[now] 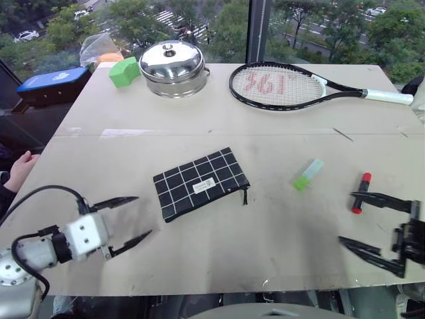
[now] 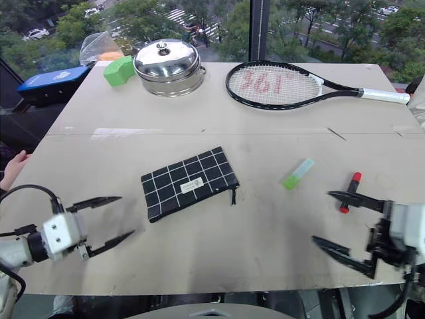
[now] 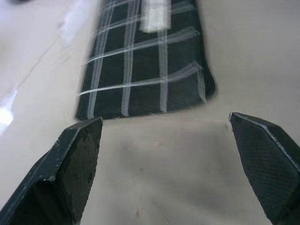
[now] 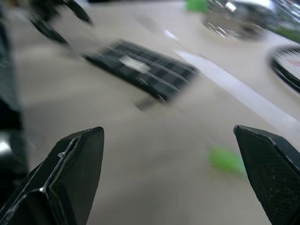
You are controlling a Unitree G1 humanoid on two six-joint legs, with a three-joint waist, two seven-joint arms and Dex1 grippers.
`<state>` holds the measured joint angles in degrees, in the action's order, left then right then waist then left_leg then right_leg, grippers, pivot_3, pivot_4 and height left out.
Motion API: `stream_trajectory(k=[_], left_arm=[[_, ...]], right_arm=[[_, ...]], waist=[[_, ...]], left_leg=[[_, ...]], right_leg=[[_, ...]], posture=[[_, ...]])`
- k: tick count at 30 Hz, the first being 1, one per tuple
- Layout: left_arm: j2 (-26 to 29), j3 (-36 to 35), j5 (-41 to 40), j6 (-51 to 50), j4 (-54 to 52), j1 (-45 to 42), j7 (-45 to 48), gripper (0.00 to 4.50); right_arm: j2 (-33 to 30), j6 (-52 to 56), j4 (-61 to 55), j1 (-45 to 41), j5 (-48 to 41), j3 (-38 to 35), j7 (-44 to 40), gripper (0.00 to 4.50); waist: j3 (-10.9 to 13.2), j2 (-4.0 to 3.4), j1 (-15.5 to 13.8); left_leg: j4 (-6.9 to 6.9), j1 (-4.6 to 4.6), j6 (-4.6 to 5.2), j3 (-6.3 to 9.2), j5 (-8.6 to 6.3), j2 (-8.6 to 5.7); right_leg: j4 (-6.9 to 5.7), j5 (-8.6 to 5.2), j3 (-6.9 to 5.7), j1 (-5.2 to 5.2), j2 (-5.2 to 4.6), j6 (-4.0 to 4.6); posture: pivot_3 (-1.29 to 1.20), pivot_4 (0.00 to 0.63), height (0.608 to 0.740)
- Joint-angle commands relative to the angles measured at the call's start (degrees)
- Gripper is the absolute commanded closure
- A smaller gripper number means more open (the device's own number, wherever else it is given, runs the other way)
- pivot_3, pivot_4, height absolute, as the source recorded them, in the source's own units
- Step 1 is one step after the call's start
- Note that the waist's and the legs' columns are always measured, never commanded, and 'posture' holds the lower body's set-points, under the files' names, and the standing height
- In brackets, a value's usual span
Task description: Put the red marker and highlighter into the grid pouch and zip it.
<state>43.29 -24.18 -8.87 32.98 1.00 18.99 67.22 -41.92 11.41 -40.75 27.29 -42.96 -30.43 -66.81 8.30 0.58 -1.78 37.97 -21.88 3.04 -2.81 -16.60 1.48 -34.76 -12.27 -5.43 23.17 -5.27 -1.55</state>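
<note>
The grid pouch (image 1: 200,183) lies flat near the table's middle, black with white lines and a small white label, its zipper along the near right edge. To its right lies the highlighter (image 1: 308,174), green with a pale cap. Farther right rests the red marker (image 1: 361,193), red cap pointing away. My left gripper (image 1: 134,216) hovers open just left of the pouch, nothing between its fingers; the pouch's end (image 3: 145,70) lies ahead of it. My right gripper (image 1: 362,219) stands open near the marker, just in front of it, empty.
At the back stand a steel lidded pot (image 1: 174,68), a green foam block (image 1: 124,71) and a tennis racket (image 1: 292,85). A blue box (image 1: 54,80) sits off the table's far left corner. A person's hand (image 1: 23,166) rests at the left edge.
</note>
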Motion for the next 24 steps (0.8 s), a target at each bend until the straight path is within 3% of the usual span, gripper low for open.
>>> stream_trajectory(k=[1, 6, 12, 24], left_arm=[[-0.7, 1.2, 11.4, 13.1, 6.3, -2.0, -9.2, 0.10], [-0.9, 5.3, 18.1, 16.1, 7.3, -3.9, -16.5, 0.10], [-1.1, 8.4, 26.0, 10.7, 6.3, -7.7, -25.5, 0.10], [1.4, 16.7, 29.2, 7.6, 7.4, -13.8, -32.4, 0.10]], right_arm=[[-0.6, 1.1, -5.2, -2.4, -2.4, 4.0, 2.3, 0.00], [-0.4, 1.0, -6.8, -2.8, -2.4, 6.6, 3.2, 0.00], [-0.6, 0.4, -7.1, -1.4, -2.3, 6.7, 3.0, 0.00], [-0.1, -0.5, -6.4, -0.5, -1.4, 6.4, 3.3, 0.00]], waist=[[0.0, 0.02, -0.3], [-0.3, -0.30, -1.6], [-0.6, -1.13, -2.7], [-0.6, -0.96, -2.3]], left_leg=[[0.00, -0.01, 0.01, 0.00, 0.00, 0.00], [0.09, -0.03, -0.01, 0.00, -0.04, -0.07], [0.21, 0.00, -0.12, -0.07, -0.12, -0.10], [0.36, 0.13, 0.10, -0.01, 0.05, 0.04]], right_leg=[[0.01, 0.00, -0.01, 0.00, -0.01, 0.00], [-0.02, 0.01, -0.12, -0.04, -0.23, -0.03], [-0.18, -0.11, -0.34, -0.19, -0.39, -0.26], [-0.50, -0.16, -0.93, -0.35, -0.29, -0.34]], posture=[[0.00, 0.150, 0.740], [0.00, 0.150, 0.740], [0.00, 0.150, 0.740], [0.00, 0.150, 0.740]])
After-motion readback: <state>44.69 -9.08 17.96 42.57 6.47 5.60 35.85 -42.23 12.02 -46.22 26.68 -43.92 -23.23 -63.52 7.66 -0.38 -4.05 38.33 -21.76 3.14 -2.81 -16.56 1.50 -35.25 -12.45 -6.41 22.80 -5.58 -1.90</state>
